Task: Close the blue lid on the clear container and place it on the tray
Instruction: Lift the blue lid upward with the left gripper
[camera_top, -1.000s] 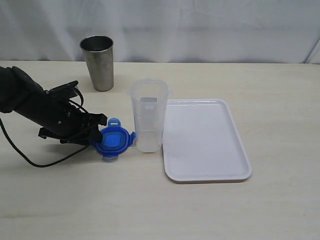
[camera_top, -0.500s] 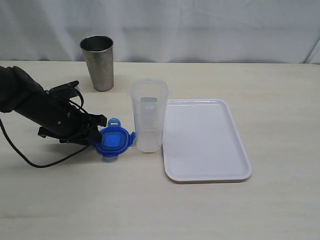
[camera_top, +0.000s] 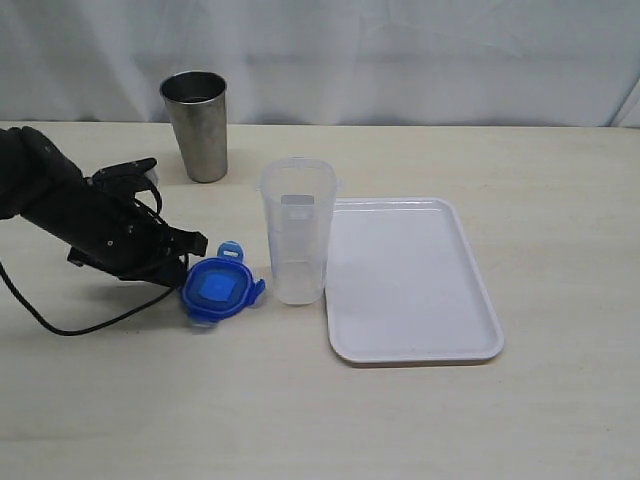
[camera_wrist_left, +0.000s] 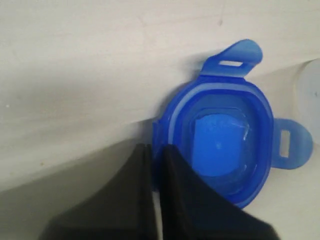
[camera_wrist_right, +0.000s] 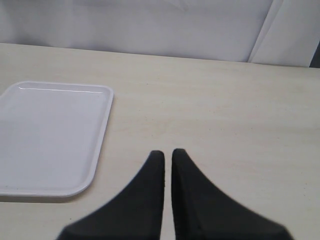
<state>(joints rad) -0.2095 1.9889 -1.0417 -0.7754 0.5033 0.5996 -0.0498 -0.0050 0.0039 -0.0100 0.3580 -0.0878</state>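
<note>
L gripper (camera_wrist_left: 156, 152) is pinched shut on the blue lid (camera_wrist_left: 220, 145), so lift slow & set it flat on the clear container (camera_top: 297, 230)

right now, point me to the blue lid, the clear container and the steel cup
blue lid (camera_top: 216, 290): exterior view, on its recessed centre panel
clear container (camera_top: 297, 235): exterior view, middle of its front wall
steel cup (camera_top: 198, 135): exterior view, middle of its side wall

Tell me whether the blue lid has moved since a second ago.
Yes. The blue lid has shifted slightly left, away from the clear container, and tipped up.
</note>
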